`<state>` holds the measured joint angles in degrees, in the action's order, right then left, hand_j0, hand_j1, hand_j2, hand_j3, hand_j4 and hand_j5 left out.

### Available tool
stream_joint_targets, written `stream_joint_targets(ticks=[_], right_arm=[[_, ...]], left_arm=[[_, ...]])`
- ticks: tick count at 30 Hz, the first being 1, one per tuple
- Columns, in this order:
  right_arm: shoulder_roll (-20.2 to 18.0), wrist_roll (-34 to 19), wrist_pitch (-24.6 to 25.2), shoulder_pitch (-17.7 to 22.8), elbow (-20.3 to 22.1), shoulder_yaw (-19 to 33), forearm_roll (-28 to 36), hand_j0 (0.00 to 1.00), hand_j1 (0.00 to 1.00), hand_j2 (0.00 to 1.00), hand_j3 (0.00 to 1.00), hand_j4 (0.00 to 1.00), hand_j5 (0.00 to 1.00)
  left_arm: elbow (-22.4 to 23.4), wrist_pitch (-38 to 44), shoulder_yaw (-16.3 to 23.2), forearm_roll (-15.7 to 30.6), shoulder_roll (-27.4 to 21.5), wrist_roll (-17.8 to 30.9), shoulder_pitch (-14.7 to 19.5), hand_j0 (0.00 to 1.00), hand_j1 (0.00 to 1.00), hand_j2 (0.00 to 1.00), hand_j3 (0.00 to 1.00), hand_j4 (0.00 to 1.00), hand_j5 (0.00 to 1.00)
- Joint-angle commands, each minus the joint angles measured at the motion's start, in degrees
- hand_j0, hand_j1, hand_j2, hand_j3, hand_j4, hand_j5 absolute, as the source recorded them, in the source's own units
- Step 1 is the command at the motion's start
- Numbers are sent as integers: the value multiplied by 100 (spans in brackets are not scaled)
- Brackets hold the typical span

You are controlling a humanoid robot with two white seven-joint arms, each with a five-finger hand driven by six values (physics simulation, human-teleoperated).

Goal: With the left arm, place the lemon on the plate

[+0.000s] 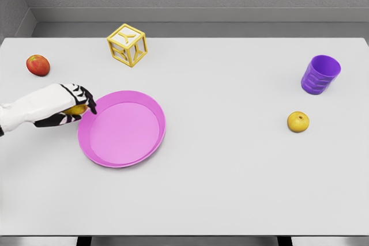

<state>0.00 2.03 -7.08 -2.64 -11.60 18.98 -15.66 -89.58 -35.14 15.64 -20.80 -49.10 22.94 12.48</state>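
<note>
White tabletop (230, 188), grey wall. L hand (72, 106) clamped on lemon (76, 109) just beside plate (124, 159) rim; lift over rim, centre, then release.

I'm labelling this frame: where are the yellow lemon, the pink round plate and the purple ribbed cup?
yellow lemon (75, 109), head view, sliver showing between fingers
pink round plate (157, 116), head view, right rim
purple ribbed cup (319, 78), head view, side wall
</note>
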Motion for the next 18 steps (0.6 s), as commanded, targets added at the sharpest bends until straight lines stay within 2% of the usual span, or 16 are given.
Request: stream_joint_targets(ticks=[1, 4, 8, 11, 12, 13, 14, 18], right_arm=[[0, -1, -4, 0, -1, 0, 1, 100, 100, 100, 100, 100, 100], [0, -1, 5, 0, -1, 0, 1, 100, 100, 100, 100, 100, 100], [0, -1, 5, 0, -1, 0, 1, 100, 100, 100, 100, 100, 100], [0, -1, 5, 0, -1, 0, 1, 100, 100, 100, 100, 100, 100], [0, -1, 5, 0, -1, 0, 1, 100, 100, 100, 100, 100, 100], [0, -1, 5, 0, -1, 0, 1, 100, 100, 100, 100, 100, 100], [0, -1, 5, 0, -1, 0, 1, 100, 100, 100, 100, 100, 100], [0, -1, -4, 0, -1, 0, 1, 100, 100, 100, 100, 100, 100]], left_arm=[[-174, 14, 89, 50, 5, 35, 0, 56, 56, 56, 56, 56, 56], [-385, 14, 300, 23, 67, 44, 9, 56, 56, 56, 56, 56, 56], [-587, 14, 414, -3, 155, 70, 18, 56, 56, 56, 56, 56, 56], [-614, 14, 423, -3, 295, 140, 26, 60, 60, 60, 60, 60, 60], [-623, 14, 423, -3, 313, 132, 35, 68, 68, 68, 68, 68, 68], [-640, 14, 431, 6, 357, 132, 61, 90, 90, 90, 90, 90, 90], [-640, 14, 432, 6, 427, 132, 70, 100, 100, 100, 100, 100, 100], [-631, 14, 423, -3, 401, 132, 97, 100, 100, 100, 100, 100, 100]])
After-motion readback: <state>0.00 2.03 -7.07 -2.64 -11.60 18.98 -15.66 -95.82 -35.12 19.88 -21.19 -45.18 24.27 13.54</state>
